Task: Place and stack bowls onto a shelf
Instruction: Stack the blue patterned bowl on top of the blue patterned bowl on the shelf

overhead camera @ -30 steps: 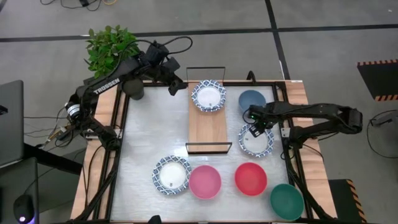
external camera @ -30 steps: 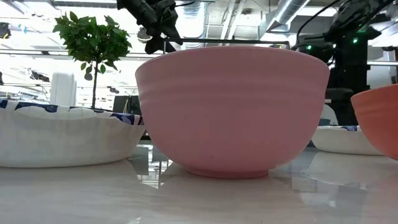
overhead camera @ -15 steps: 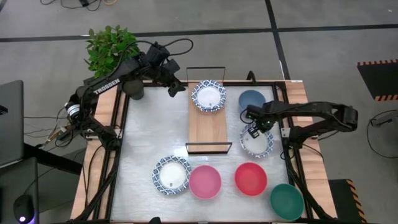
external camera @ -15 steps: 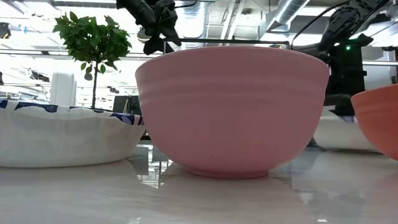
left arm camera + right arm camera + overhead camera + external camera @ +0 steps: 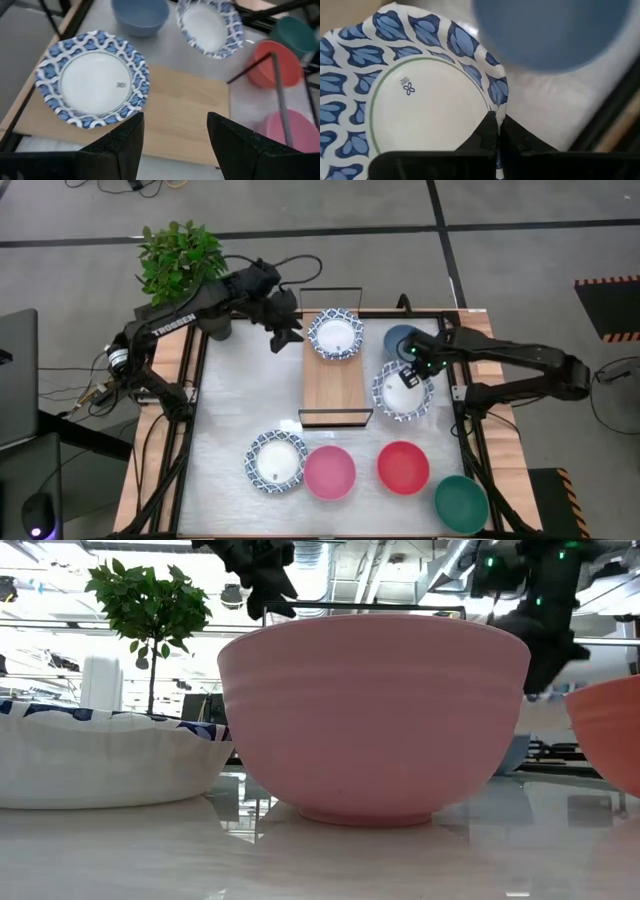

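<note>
My right gripper point(image 5: 405, 375) is shut on a white bowl with a blue leaf rim point(image 5: 400, 392), just right of the shelf point(image 5: 335, 385). A second blue-rimmed bowl point(image 5: 335, 335) sits on the shelf's far end. My left gripper point(image 5: 283, 332) hovers open left of that bowl, with nothing between its fingers point(image 5: 175, 120). The slate-blue bowl point(image 5: 398, 338) stands on the table beyond the held bowl. A third blue-rimmed bowl point(image 5: 276, 461), a pink one point(image 5: 329, 472), a red one point(image 5: 403, 467) and a dark green one point(image 5: 461, 503) stand along the near side. My right gripper pinches the bowl's rim point(image 5: 499, 111) between its two shut fingers, one on the inner face and one on the outer. The fingers come from above, on the bowl's far side. The bowl hangs below them, and the low view no longer shows it on the table.
A potted plant point(image 5: 180, 260) stands off the table's far left corner. Black wire frames point(image 5: 335, 418) rise at both short ends of the shelf. Bare shelf board lies between the resting bowl and the near frame.
My right gripper has taken hold of the blue-rimmed bowl's rim, lifted it off the table and carried it toward the far edge and a little left, toward the shelf. My left gripper has shifted slightly toward the shelf and stays open.
</note>
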Robot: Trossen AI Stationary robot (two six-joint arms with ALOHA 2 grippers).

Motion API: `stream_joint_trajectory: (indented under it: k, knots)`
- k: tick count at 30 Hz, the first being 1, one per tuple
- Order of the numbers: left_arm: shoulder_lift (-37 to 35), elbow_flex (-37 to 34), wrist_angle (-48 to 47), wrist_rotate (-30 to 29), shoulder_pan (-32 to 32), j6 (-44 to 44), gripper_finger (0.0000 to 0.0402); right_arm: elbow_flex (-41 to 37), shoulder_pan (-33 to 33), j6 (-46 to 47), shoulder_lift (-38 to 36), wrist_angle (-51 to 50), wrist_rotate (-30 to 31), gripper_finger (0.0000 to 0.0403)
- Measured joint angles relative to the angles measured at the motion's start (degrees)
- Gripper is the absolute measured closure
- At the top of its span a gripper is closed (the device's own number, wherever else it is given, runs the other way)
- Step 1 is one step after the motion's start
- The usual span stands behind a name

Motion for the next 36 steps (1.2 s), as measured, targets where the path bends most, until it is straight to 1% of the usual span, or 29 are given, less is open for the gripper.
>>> stream_joint_trajectory:
  k: [3, 5, 10, 14, 20, 22, 27, 36]
  knots:
    - [0.0, 0.0, 0.92, -5.47, -1.94, -4.83, 0.02, 3.3, -0.46, 0.33, -0.99, -2.53, 4.88, 0.038]
    - [0.01, 0.0, 2.64, -8.05, -2.86, -7.78, 0.02, 5.25, -1.27, 0.64, -1.43, -3.18, 8.17, 0.038]
    - [0.02, 0.0, 10.33, -8.8, -4.23, -12.41, 0.02, 9.63, -2.7, -0.35, -2.05, -0.06, 12.69, 0.038]
    - [0.02, 0.0, 17.23, -8.73, -4.46, -15.09, 0.02, 12.86, -2.56, -2.93, -2.05, 6.24, 14.87, 0.0376]
    - [0.02, 0.0, 23.35, -8.86, -4.37, -17.12, 0.02, 15.69, -2.58, -8.69, -2.03, 19.72, 15.17, 0.0379]
    - [0.04, 0.0, 24.6, -8.87, -4.4, -17.73, 0.02, 15.82, -2.58, -9.07, -2.03, 23.35, 15.15, 0.0378]
    - [0.04, -0.02, 27.41, -8.87, -4.42, -19.36, 0.02, 15.82, -2.58, -10.27, -1.19, 29.75, 15.15, 0.0376]
    - [1.38, -0.11, 26.59, -11.49, -4.68, -18.36, 0.02, 15.81, -2.58, -11.66, 3.93, 38.6, 14.7, 0.0376]
